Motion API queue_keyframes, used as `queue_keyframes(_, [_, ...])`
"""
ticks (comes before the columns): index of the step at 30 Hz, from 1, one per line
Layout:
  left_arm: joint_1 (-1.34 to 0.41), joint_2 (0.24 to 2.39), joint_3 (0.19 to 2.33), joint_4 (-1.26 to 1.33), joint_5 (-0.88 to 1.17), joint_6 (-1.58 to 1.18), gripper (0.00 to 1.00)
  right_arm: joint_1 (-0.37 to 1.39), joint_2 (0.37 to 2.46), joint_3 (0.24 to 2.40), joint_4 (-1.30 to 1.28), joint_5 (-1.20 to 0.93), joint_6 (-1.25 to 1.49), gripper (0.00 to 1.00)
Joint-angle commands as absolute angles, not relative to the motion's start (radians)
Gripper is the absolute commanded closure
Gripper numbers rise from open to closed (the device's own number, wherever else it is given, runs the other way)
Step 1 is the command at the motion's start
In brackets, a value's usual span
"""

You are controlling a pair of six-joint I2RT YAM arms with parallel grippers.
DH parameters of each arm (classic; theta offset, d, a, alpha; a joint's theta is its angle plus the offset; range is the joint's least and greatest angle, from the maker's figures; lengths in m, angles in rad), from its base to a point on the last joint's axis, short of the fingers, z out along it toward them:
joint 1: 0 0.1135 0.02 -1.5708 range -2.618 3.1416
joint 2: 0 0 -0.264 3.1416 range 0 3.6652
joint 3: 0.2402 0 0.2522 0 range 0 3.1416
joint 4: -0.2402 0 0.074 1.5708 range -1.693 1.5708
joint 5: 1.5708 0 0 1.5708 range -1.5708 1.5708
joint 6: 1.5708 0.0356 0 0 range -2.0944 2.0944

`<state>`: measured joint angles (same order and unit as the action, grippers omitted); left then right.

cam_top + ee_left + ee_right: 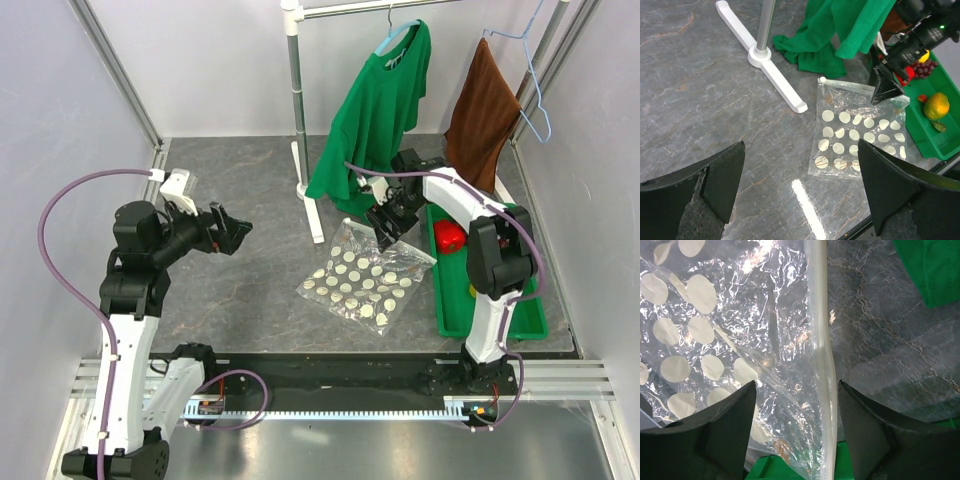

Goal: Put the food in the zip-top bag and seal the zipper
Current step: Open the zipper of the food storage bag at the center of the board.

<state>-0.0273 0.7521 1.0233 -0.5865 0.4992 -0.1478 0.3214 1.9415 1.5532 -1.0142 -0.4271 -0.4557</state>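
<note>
The dotted clear zip-top bag (365, 280) lies flat on the grey table, and also shows in the left wrist view (855, 135). Its zipper (820, 340) runs along the far mouth edge. My right gripper (388, 225) is open just above that edge. In the right wrist view the right gripper (797, 430) has one jaw on each side of the zipper strip and holds nothing. The red pepper (449, 236), the mango (936, 106) and the grape bunch (922, 68) lie in the green tray (455, 310). My left gripper (225, 232) is open and empty, held high to the left of the bag.
A white stand (298, 120) with a foot bar (775, 80) rises behind the bag. A green T-shirt (375, 110) and a brown cloth (482, 115) hang from its rail. The shirt's hem (815, 47) rests on the table near the bag's mouth. Grey walls enclose the table.
</note>
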Motion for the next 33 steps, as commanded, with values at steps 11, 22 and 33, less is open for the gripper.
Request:
queue_keyframes(11, [-0.021,0.768,0.969,-0.541,0.597,-0.114,0.0,0.262,1.875,1.586,-1.042,-0.596,-0.323,1.0])
queue_keyframes(22, [-0.069,0.825,0.973,-0.5,0.716,-0.212,0.09,0.233,1.52,1.486,-0.899,-0.71,-0.297,1.0])
queue_keyframes(33, [-0.081,0.873,1.193,-0.526,0.835,-0.034,0.03,0.357,1.275,1.479,-1.043,-0.517,-0.946,1.0])
